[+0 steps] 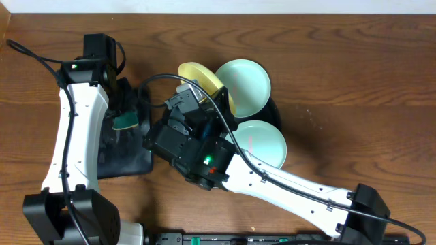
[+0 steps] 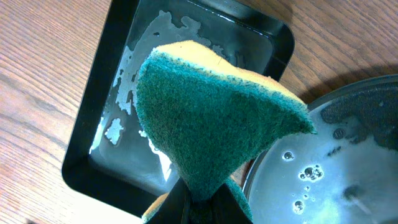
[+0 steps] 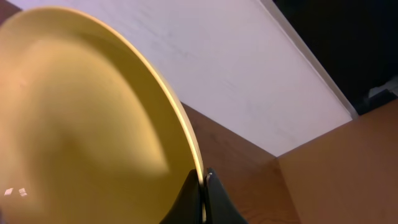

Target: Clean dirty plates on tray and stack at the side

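The yellow plate (image 3: 93, 124) is clamped at its rim by the right gripper (image 3: 203, 193); the sponge (image 2: 211, 118) is pinched by the left gripper (image 2: 205, 202) at eight o'clock from the plate, which is to be set down.

No text, label, brand or number can be read on anything here.

Wooden table (image 1: 354, 75) bears round black tray (image 1: 275, 113) and rectangular tray (image 1: 127, 160).

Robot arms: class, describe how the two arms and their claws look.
The left arm and right arm have white links, black joints, looping black cables and a small green light each. The left claw and right claw have black fingers.
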You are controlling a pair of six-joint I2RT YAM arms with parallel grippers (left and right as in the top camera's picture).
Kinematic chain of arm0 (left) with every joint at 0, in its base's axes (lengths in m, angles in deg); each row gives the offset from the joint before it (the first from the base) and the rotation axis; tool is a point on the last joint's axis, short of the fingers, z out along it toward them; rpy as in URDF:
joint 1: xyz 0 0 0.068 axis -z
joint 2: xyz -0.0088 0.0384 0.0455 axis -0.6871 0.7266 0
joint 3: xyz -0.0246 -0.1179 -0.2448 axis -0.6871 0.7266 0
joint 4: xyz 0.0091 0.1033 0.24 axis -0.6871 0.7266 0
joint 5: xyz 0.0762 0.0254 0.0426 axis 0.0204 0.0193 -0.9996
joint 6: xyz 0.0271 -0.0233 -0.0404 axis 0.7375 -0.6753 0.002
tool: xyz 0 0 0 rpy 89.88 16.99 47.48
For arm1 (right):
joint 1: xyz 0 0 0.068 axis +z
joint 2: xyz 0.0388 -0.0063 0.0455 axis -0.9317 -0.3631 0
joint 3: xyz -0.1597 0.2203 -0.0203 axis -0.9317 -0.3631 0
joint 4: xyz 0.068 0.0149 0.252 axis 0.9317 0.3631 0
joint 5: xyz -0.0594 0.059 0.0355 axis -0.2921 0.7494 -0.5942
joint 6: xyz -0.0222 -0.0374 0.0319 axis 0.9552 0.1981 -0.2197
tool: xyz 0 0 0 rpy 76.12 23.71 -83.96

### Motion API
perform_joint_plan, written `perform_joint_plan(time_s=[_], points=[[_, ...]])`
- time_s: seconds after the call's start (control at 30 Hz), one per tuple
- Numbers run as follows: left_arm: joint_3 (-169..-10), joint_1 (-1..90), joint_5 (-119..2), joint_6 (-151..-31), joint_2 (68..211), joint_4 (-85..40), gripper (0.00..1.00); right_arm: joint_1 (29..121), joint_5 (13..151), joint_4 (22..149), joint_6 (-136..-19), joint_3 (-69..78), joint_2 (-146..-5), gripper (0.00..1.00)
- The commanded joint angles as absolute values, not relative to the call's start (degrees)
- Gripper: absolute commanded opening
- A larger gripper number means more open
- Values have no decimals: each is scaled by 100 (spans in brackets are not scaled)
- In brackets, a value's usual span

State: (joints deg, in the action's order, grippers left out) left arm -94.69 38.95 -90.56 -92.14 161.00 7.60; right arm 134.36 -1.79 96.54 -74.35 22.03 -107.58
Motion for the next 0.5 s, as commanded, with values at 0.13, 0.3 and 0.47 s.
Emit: perform_joint_plan(time_s=[0.13, 0.3, 0.47], points=[[-9588, 3869, -9107, -9133, 16047, 777, 7, 13418, 179, 9833, -7431, 2212, -10564, 1], [-9583, 3869, -9107, -9133, 16047, 795, 8, 13125, 1449, 10414, -8368, 2207, -10566, 1], [-9579, 3869, -9105, -9133, 16047, 790, 7, 12513, 3414, 10569, -8668, 2207, -10566, 1]])
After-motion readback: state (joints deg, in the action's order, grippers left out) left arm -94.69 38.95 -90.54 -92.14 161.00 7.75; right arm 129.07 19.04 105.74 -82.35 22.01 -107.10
